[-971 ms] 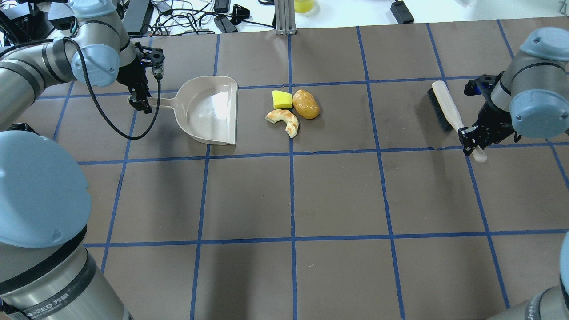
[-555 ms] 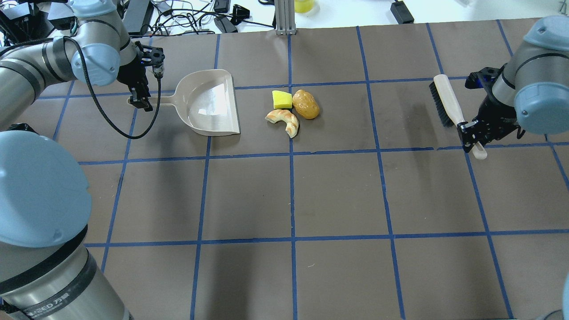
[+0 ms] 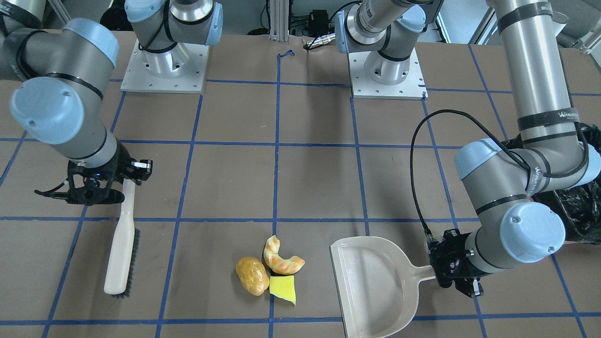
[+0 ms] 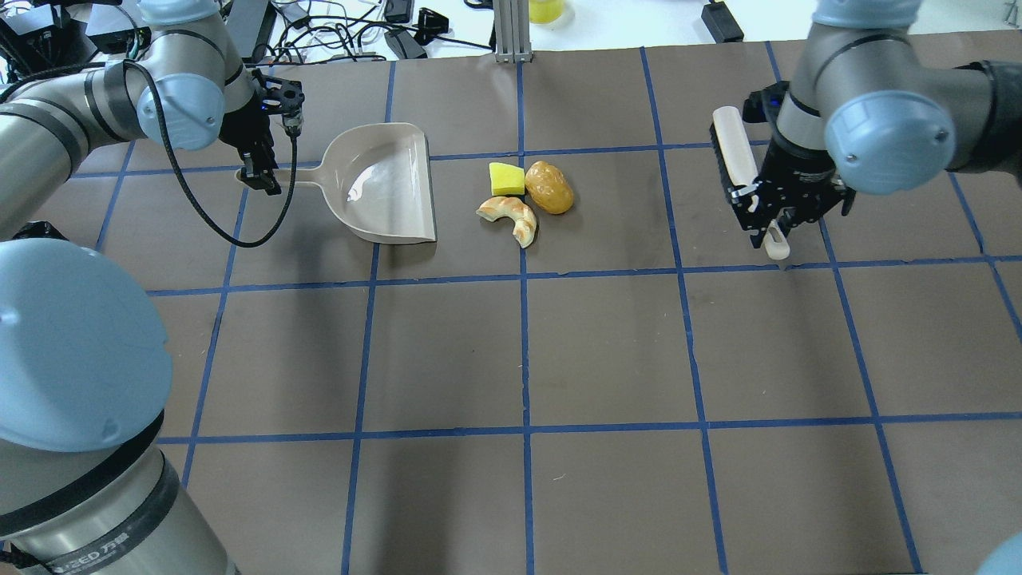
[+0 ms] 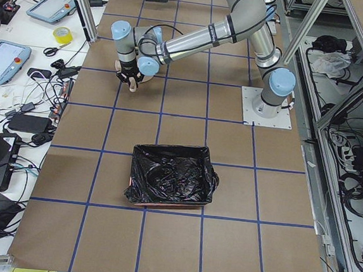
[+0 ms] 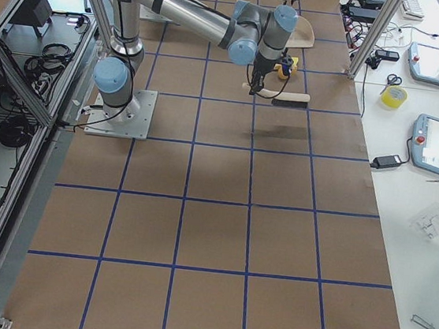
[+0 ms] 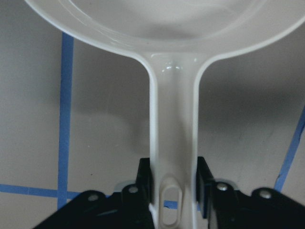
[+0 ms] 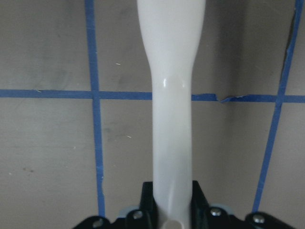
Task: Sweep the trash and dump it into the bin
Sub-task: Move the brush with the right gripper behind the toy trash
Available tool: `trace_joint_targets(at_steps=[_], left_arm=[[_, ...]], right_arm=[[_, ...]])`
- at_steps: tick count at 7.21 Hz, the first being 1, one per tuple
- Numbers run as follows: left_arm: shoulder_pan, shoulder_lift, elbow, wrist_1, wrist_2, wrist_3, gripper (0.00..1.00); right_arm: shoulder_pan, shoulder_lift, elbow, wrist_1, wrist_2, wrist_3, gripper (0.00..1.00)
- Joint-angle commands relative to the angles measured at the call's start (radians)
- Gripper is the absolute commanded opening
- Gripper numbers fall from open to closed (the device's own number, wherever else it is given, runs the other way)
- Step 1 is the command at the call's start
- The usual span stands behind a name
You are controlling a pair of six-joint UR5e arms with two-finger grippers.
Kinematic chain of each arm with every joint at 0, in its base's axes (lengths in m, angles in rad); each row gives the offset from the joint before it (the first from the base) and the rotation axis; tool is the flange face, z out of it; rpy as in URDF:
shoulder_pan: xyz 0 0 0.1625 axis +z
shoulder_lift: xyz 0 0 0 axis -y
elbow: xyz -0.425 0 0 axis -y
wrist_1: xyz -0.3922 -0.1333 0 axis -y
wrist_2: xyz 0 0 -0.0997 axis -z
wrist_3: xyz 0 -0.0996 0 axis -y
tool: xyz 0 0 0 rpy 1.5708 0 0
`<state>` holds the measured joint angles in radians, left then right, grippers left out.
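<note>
Trash well apart from right gripper

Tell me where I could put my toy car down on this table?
Bare squares stretch from the croissant-like piece back to the arm bases, and between the potato-like lump and the brush. It is crowded where the dustpan faces the sponge wedge.

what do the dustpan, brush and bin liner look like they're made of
The dustpan: likely hard moulded plastic, beige, glossy; light glints on its pan.
The brush: cream handle, smooth, probably plastic, with dark stiff-looking bristles.
The bin liner: thin black plastic film, crinkled and faintly shiny.
</note>
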<state>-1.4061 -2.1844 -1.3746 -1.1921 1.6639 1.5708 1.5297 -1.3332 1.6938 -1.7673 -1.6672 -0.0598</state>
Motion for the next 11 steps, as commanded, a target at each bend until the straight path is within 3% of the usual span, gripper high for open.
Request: trace_joint_targets(at_steps=[1, 4, 8, 11], left_arm=[[-0.011, 0.0, 0.005, 0.0, 0.007, 0.005, 0.09], [-0.033, -0.001, 0.005, 0.0, 0.057, 0.005, 0.09], [-0.042, -0.009, 0.006, 0.0, 0.088, 0.005, 0.1], [-0.042, -0.012, 0.006, 0.0, 0.088, 0.002, 0.1]], right_arm=[[0.152, 0.079, -0.04, 0.02, -0.016, 0.246, 0.0], [0.285, 0.184, -0.135, 0.017, 0.042, 0.452, 0.0], [0.34, 0.232, -0.134, 0.009, 0.133, 0.569, 0.0], [0.357, 0.245, -0.135, -0.076, 0.225, 0.627, 0.0]])
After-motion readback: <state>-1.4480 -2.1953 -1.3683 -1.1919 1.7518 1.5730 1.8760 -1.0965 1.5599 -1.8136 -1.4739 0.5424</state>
